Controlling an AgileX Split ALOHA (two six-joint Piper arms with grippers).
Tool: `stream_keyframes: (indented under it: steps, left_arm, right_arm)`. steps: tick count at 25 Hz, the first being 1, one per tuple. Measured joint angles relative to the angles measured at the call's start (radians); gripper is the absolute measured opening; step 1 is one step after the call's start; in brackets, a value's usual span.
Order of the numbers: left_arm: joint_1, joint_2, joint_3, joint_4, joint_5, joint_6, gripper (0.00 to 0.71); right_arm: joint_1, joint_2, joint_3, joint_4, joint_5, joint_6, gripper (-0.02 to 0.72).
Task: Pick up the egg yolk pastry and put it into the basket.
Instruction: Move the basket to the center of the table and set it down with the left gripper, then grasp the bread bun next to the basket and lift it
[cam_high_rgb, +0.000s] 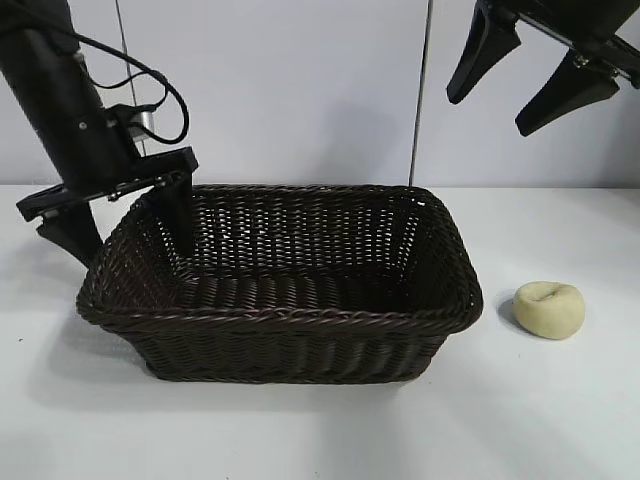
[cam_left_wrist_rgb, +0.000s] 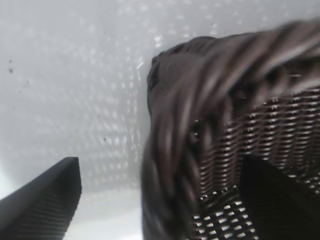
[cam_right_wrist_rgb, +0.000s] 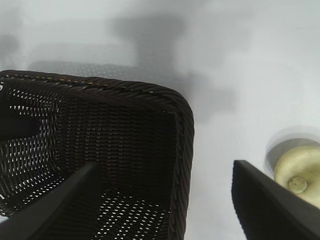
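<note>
**Two end effectors spread wide, pastry lying outside the basket**

Nearest the exterior camera, a white worktop (cam_high_rgb: 320, 430) is seen. On it a large dark brown woven basket (cam_high_rgb: 285, 330) is set, with a braided rim and flared sides; nothing is seen inside it in the exterior view. Beside the basket's right end, apart from it, the egg yolk pastry (cam_high_rgb: 548, 309) is laid on the worktop: a small round pale yellow bun with a dimpled crease on top. It is touched by nothing.

At the basket's left end, the left end effector (cam_high_rgb: 125, 235) is lowered, pointing steeply down. Its fingers are spread wide and are placed astride the basket's wall, one finger inside the basket and one outside over the worktop. In the left wrist view the braided rim is seen between the two fingers, and nothing is grasped. Whether the rim is touched cannot be told.

Farther back and higher, the right end effector (cam_high_rgb: 520, 80) is held in the air above the pastry's side of the worktop. Its fingers are parted widely and nothing is held between them.
</note>
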Motion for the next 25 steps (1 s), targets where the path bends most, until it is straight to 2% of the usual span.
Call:
stream_keyframes:
  steps: [6,18,22,25]
  left_arm:
    - [0.000,-0.106,0.000,0.002,0.052,0.000,0.628]
    - [0.000,-0.335,0.000,-0.024,0.078,0.000,0.628]
    - [0.000,-0.393,0.033,-0.115,0.052,0.000,0.628]
    - [0.000,-0.410,0.083,-0.185,-0.015,0.000,0.628]
  right_arm:
    - [0.000,0.000,0.000,-0.001,0.000,0.000,0.529]
    - [0.000,0.000,0.000,-0.003,0.000,0.000,0.529]
    - [0.000,0.000,0.000,-0.003,0.000,0.000,0.529]
    - [0.000,0.000,0.000,-0.003,0.000,0.000,0.529]
